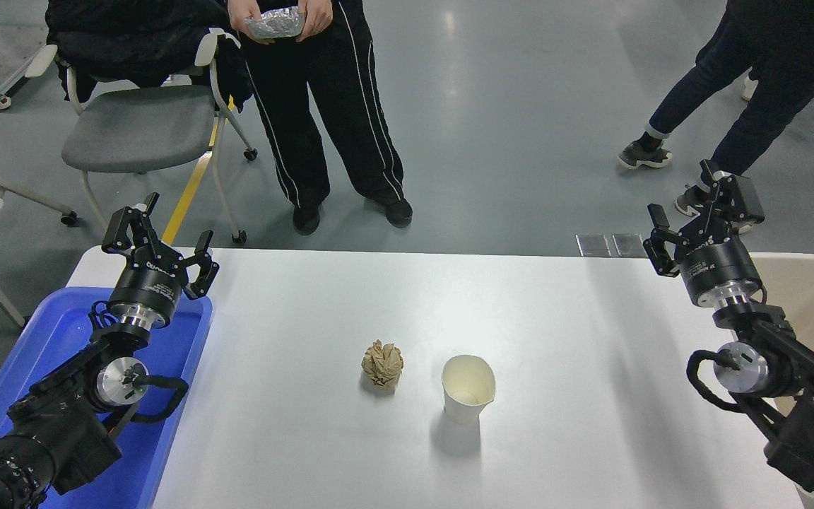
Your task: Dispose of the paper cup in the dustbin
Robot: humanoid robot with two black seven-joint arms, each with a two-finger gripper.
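The paper cup (468, 388) stands upright on the white table (534, 318), a little right of centre near the front; it is white with a cream inside and a bent rim. The beige dustbin (813, 283) stands at the table's right edge, partly hidden behind my right arm. My right gripper (697, 215) is open and empty, raised over the table's far right corner, far from the cup. My left gripper (160, 240) is open and empty, parked over the blue tray at the left.
A crumpled tan paper ball (382, 364) lies just left of the cup. A shallow blue tray (61, 332) sits at the table's left edge. A person (329, 106) holding a foil item stands beyond the far edge, beside a grey chair (138, 127). Another person's legs (725, 113) show at the top right.
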